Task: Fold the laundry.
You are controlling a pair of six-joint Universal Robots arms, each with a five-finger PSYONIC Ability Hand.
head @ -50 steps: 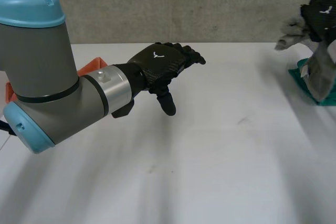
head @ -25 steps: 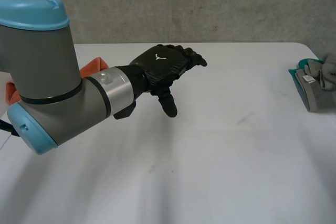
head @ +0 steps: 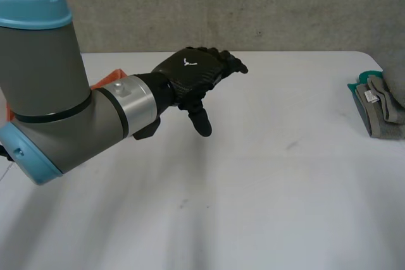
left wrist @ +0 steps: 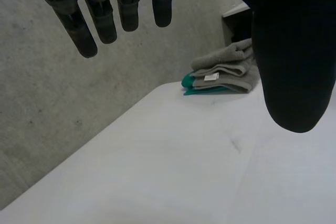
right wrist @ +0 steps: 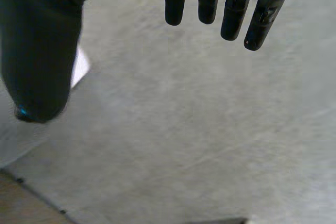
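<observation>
In the head view the left hand (head: 190, 77) hung over the table (head: 266, 188) left of its middle, fingers straight and loosely spread, thumb pointing down, holding nothing. A stack (head: 378, 109) of folded cloths, grey on teal, lay at the right edge, well apart from it. An orange cloth (head: 103, 80) peeped out behind the left arm near the left edge. In the left wrist view the fingers (left wrist: 79, 24) were straight and apart from the thumb over bare table, with the stack (left wrist: 226, 72) beyond the fingertips by the far edge. In the right wrist view the right hand (right wrist: 37, 40) was spread and empty too, before a grey concrete surface. The stack looked finished, so the orange cloth was probably next. The left hand would do best to turn toward the left edge, pinch an edge or corner rather than the middle, and draw the cloth to the bare middle for flattening.
</observation>
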